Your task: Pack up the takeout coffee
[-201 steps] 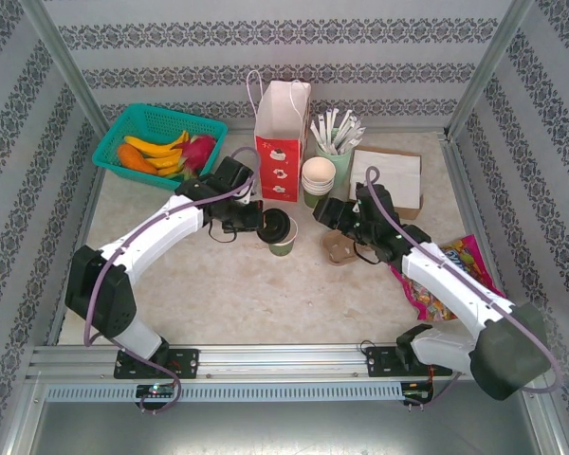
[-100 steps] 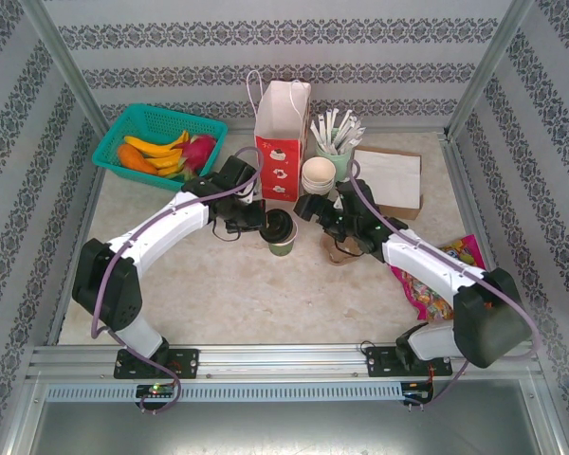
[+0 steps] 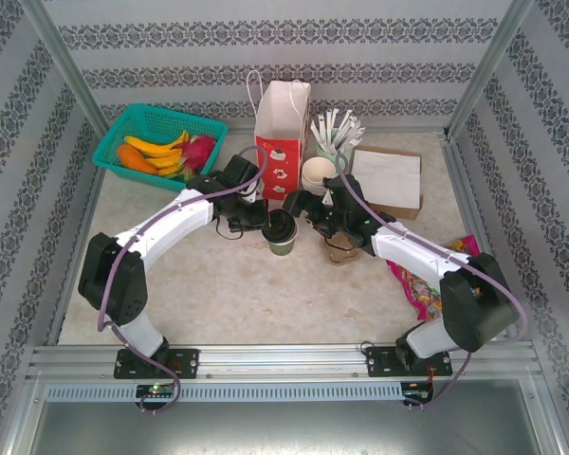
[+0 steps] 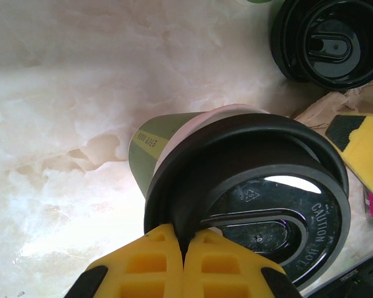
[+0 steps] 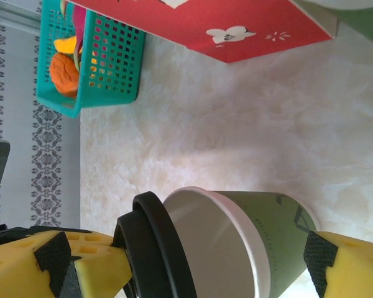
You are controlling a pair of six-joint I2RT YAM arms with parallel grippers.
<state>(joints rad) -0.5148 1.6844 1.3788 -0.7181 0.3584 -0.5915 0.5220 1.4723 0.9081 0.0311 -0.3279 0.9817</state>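
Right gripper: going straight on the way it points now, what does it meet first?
The takeout coffee: its green side sits between the right gripper's open fingers, so it would likely meet the cup almost at once. Beyond stands the red paper bag, though depth is unclear.

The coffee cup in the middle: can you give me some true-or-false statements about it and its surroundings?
1. The left pincer is shut on the black lid's rim. True.
2. The lid sits flat on the cup. False: it tilts, leaving the cup's mouth open.
3. The right pincer is shut. False: it is open, with a finger on either side of the cup.
4. A red-and-white paper bag stands behind the cup. True.
5. The teal basket is empty. False: it holds fruit.
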